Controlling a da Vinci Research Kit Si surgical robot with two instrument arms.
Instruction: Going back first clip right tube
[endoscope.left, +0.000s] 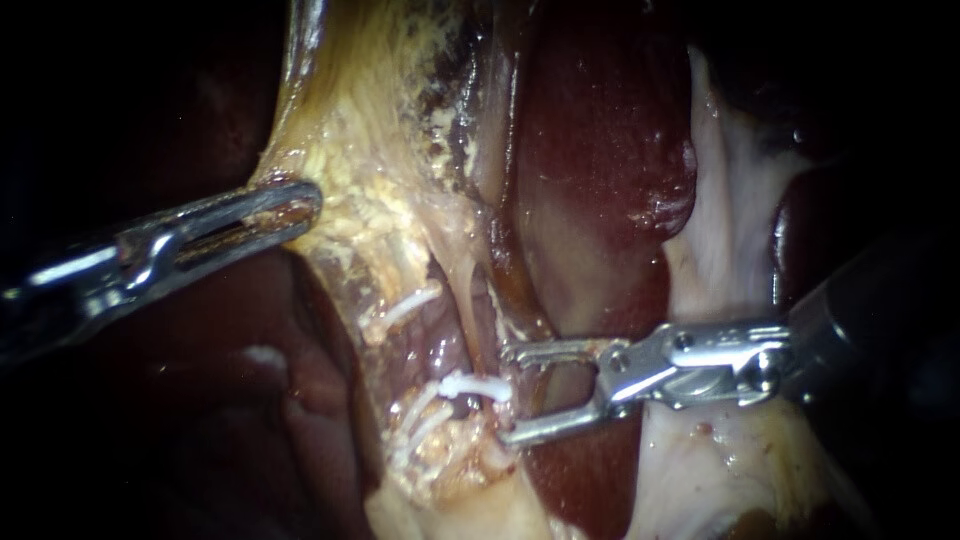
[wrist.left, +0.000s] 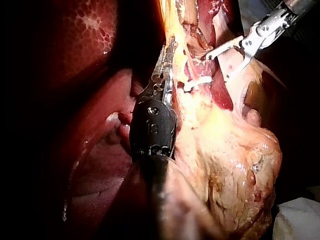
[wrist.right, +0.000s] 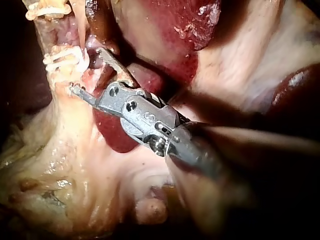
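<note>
Just beside the clip (endoscope.left: 475, 385), right instrument (endoscope.left: 508, 394): claw wide (empty); left instrument (endoscope.left: 305, 203): claw gripping yellow tissue (endoscope.left: 350, 165).

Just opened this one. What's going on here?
Two instruments are working on tissue next to the liver. The left instrument has its jaws shut on the edge of the yellowish tissue and holds it out to the side. The right instrument has its jaws open and grips nothing; its tips sit right beside a white clip that lies across the stretched tissue. Other white clips lie close by.
</note>
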